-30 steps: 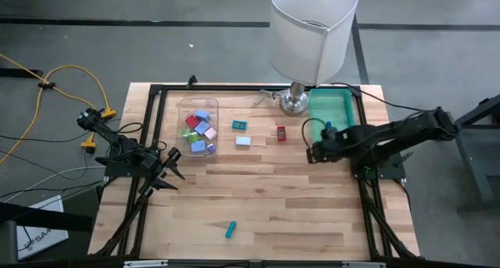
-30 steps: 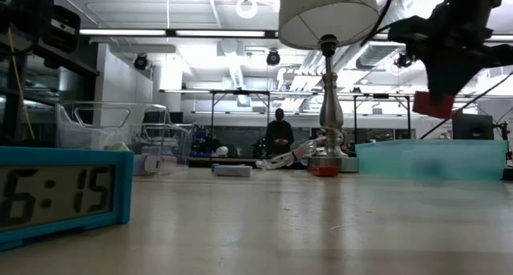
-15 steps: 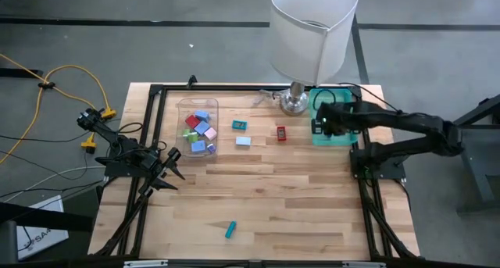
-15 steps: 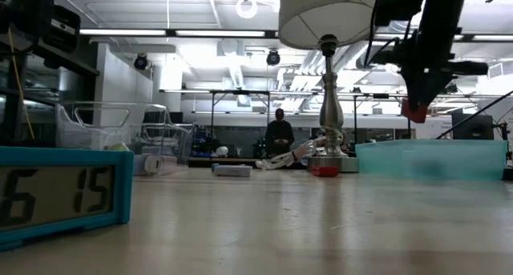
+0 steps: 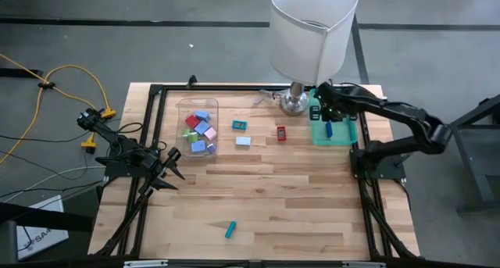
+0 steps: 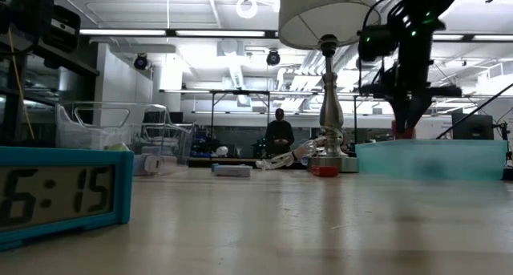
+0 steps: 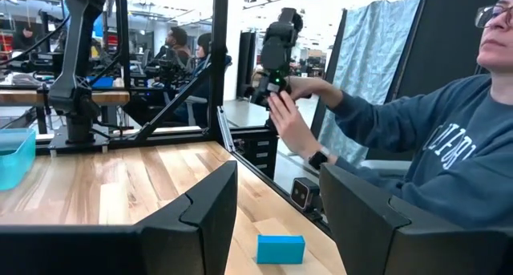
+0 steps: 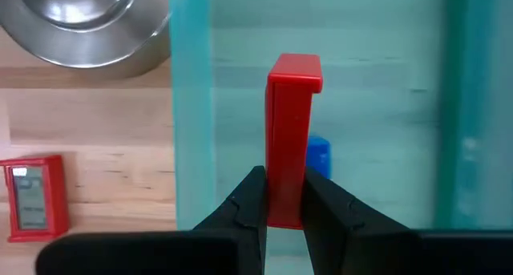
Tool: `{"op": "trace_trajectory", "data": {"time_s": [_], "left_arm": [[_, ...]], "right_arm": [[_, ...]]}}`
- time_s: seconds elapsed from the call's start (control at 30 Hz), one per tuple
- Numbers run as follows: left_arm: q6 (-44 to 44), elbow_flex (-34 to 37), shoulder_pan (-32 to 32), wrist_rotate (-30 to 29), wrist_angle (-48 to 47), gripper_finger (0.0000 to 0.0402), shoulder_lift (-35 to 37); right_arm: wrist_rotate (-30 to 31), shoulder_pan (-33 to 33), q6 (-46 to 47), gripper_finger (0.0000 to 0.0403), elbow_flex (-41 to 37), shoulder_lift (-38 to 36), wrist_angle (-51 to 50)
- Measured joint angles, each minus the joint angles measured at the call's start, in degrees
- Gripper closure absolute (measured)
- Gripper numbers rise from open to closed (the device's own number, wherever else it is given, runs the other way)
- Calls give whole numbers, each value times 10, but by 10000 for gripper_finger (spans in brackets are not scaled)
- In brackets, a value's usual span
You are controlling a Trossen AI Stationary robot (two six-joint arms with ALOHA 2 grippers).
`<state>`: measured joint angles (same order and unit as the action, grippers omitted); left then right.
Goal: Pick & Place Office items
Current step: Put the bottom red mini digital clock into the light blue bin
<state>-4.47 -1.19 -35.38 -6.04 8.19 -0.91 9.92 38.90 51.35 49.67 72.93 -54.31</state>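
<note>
Our right pincer [image 8: 284, 196] pinches a red block [image 8: 292, 139] by its flat sides above the teal bin [image 5: 332, 132]; it looks stiff and light. The left pincer [image 7: 276, 219] waits wide.

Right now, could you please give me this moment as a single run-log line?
right gripper: shut on red piece, over teal bin | blue piece in bin | left gripper: open, parked at table's left edge
</note>
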Motion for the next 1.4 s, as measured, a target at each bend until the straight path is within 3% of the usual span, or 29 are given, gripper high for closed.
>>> {"op": "trace_trajectory", "data": {"time_s": [0.33, 0.87, 1.4], "left_arm": [[0, 0, 0, 0, 0, 229, 0], [0, 0, 0, 0, 0, 229, 0], [0, 0, 0, 0, 0, 229, 0]], "right_arm": [[-44, 9, -3, 354, 0, 81, 26], [-56, 9, 0, 329, 0, 82, 27], [-59, 8, 0, 335, 0, 82, 26]]}}
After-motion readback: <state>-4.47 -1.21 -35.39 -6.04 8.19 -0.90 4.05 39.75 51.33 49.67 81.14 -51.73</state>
